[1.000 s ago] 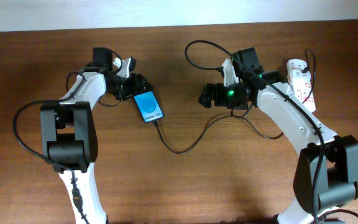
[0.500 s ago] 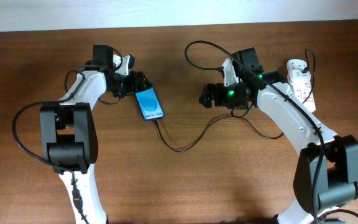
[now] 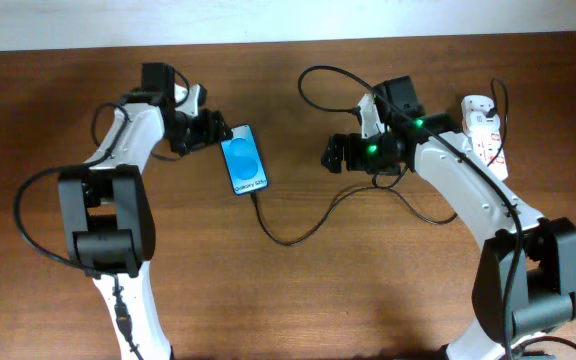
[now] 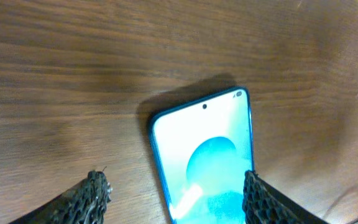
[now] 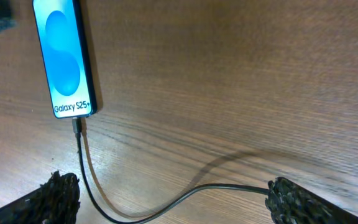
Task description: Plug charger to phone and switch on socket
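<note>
Now that our left gripper (image 3: 215,130) has drawn back, jaws apart and empty, the phone (image 3: 244,165) lies free just right of it, with the charger (image 3: 298,232) plugged into its near end. Our right gripper (image 3: 330,155), likewise spread, hangs left of the socket (image 3: 485,130); we judge switching remains.

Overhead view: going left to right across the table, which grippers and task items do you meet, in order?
left gripper → phone → right gripper → socket
</note>
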Controlling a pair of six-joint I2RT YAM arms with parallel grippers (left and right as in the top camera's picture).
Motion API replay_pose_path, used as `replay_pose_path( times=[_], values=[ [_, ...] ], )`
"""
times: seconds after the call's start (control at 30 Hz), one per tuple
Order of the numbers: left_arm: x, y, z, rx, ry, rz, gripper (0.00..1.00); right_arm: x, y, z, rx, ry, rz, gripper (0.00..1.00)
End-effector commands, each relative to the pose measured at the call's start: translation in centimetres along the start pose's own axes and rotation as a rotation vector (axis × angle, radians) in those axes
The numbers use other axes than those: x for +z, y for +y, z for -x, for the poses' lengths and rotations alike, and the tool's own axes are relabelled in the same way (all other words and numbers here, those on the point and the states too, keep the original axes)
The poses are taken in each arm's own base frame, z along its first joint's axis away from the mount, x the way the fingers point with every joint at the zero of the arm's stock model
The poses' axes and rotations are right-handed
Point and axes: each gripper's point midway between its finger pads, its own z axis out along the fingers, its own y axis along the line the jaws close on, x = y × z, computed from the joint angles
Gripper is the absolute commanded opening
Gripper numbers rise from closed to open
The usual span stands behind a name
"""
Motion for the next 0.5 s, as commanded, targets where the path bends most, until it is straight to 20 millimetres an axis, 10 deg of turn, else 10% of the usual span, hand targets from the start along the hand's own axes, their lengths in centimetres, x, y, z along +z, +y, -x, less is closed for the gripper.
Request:
replay_pose_path(
  times=[0.0, 0.17, 0.47],
  values=[
    [-4.2, 0.1, 3.8, 0.011, -0.078, 0.022, 0.73, -4.0, 0.9, 2.5, -0.045, -0.110, 0.004, 0.99],
    [-10.8, 0.0, 6.6, 0.037, -0.140, 0.039, 0.74, -8.8, -0.4, 4.0, -0.025, -0.187, -0.013, 0.98],
    [-17.0, 0.4, 8.3, 0.078, -0.218, 0.064, 0.77, -16.0, -6.9, 4.2, 0.117, -0.312, -0.096, 1.00]
  ],
)
